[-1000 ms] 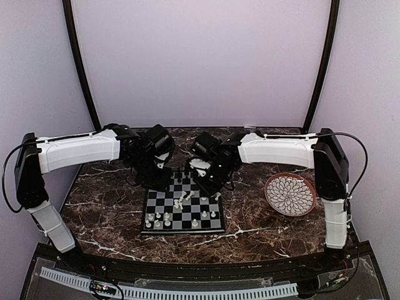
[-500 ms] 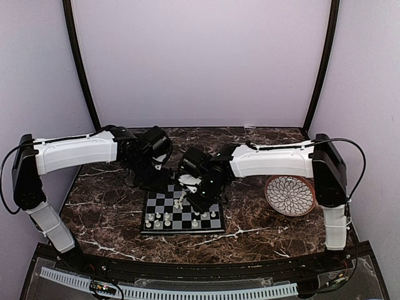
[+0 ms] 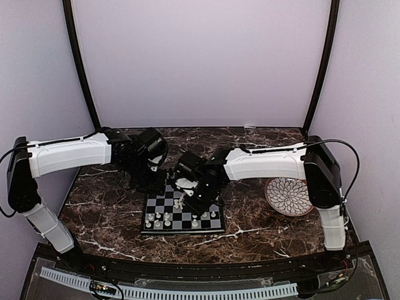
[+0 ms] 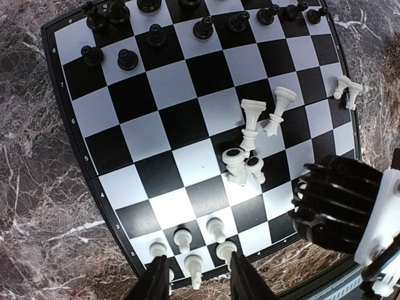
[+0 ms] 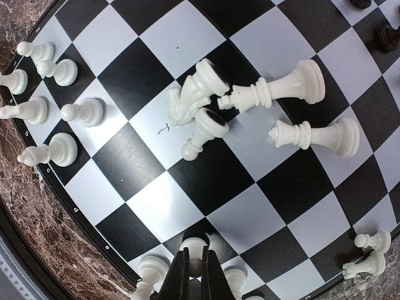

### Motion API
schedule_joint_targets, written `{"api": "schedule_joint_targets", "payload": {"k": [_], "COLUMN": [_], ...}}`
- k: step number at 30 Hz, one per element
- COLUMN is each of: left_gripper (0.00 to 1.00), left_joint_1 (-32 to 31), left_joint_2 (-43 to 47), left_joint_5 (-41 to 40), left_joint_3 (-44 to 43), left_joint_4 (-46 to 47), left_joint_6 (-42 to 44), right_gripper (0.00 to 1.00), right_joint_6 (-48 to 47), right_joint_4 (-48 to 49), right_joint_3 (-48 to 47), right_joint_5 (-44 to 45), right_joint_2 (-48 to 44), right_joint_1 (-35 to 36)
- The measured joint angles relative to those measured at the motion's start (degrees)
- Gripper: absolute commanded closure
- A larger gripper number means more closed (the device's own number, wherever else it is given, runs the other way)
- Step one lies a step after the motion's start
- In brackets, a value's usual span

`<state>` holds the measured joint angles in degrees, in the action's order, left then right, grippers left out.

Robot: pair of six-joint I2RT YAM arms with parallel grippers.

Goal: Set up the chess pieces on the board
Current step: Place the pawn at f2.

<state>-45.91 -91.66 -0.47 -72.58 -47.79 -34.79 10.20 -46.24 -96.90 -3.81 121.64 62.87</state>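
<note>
Board (image 3: 182,231): flat on the marble bench (image 3: 100,206), centred just ahead of both arm bases. Chess pieces are all on it. A knot of toppled white pieces (image 3: 181,201) lies near the middle, and white pawns (image 3: 157,219) stand along the near edge.

Top external view gives layout only, as the pieces are too small to name. The right end effector (image 3: 197,194) hangs over the board's middle and far part and hides those squares. The left end effector (image 3: 153,178) sits at the board's far-left corner, its jaws not readable here. The plate (image 3: 290,195) lies on the bench to the right, apart from the board, with its right edge hidden behind the right arm.

Left wrist view shows what the arms hide from above. Black pieces (image 4: 156,34) stand upright in ragged rows along the far side, the outermost cut off by the frame. The toppled white pieces (image 4: 250,134) lie on their sides, one of them apart from the others. Two small white pieces (image 4: 347,90) lie on their sides at the rim. The left end effector (image 4: 200,284) has its fingers moderately apart with nothing gripped; a pawn on the board shows through the gap. The right arm's black wrist blocks the lower right.

Right wrist view: the right end effector (image 5: 194,275) has its fingers closed on the head of a white pawn. They cover part of the pawn. The heap is sharpest here. Black pieces are only cut-off blurs at the top right.
</note>
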Motion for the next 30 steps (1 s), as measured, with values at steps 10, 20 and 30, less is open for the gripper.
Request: {"api": "schedule_joint_targets", "payload": {"k": [10, 20, 30], "left_gripper": [0.64, 0.64, 0.64], "left_joint_1": [0.0, 0.0, 0.0], "left_joint_2": [1.8, 2.1, 2.8], "left_joint_5": [0.0, 0.0, 1.2], "left_joint_3": [1.2, 2.1, 2.7], "left_joint_4": [-0.1, 0.0, 1.5], "left_joint_6": [-0.4, -0.6, -1.3], "right_gripper": [0.95, 0.86, 0.77], "right_joint_6": [0.5, 1.4, 2.4], "right_joint_4": [0.0, -0.1, -1.3], "right_joint_3": [0.0, 0.0, -0.6], "right_joint_5": [0.7, 1.6, 2.1], "right_joint_2": [0.1, 0.1, 0.0], "right_joint_1": [0.2, 0.5, 0.6]}}
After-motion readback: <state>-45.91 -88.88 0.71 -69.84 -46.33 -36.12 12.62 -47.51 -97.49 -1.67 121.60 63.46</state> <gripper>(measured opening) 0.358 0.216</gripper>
